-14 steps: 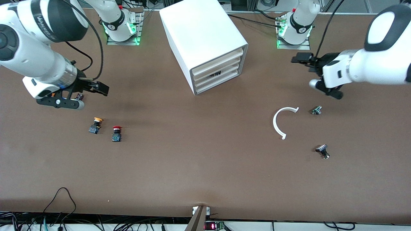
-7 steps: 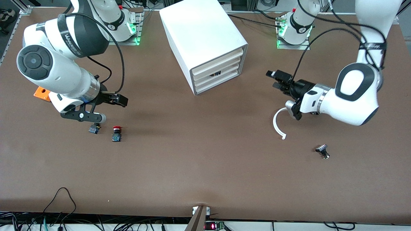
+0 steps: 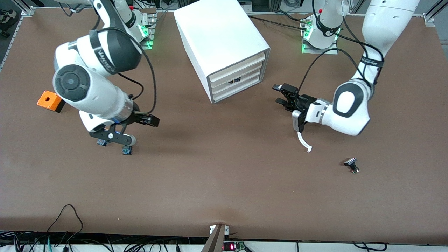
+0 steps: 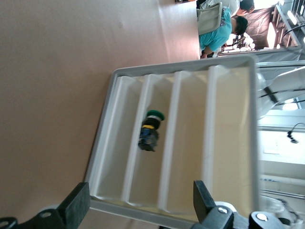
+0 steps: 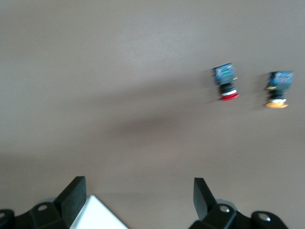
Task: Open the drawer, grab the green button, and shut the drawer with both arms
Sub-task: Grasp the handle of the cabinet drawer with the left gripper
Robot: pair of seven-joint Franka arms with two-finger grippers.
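Note:
The white cabinet [image 3: 220, 31] stands at the robots' side of the table with all four drawers shut. A dark shape [image 3: 234, 81] shows in the third drawer from the top [image 3: 250, 75]. In the left wrist view it is the green-capped button [image 4: 151, 130], lying in that drawer [image 4: 143, 171]. My left gripper [image 3: 284, 94] is open and empty in front of the cabinet, a short way off it; the left wrist view [image 4: 141, 195] shows it facing the drawer fronts. My right gripper [image 3: 152, 121] is open and empty over the table toward the right arm's end [image 5: 137, 191].
A red-capped button [image 5: 225, 82] and a yellow-capped button [image 5: 278, 90] lie under my right hand, partly hidden in the front view [image 3: 126, 149]. An orange block [image 3: 49, 100] sits toward the right arm's end. A white curved piece [image 3: 303, 140] and a small black part [image 3: 351, 164] lie toward the left arm's end.
Both arms have swung in toward the cabinet. The left gripper has come from the left arm's end to the drawer fronts. The right hand now covers the two loose buttons.

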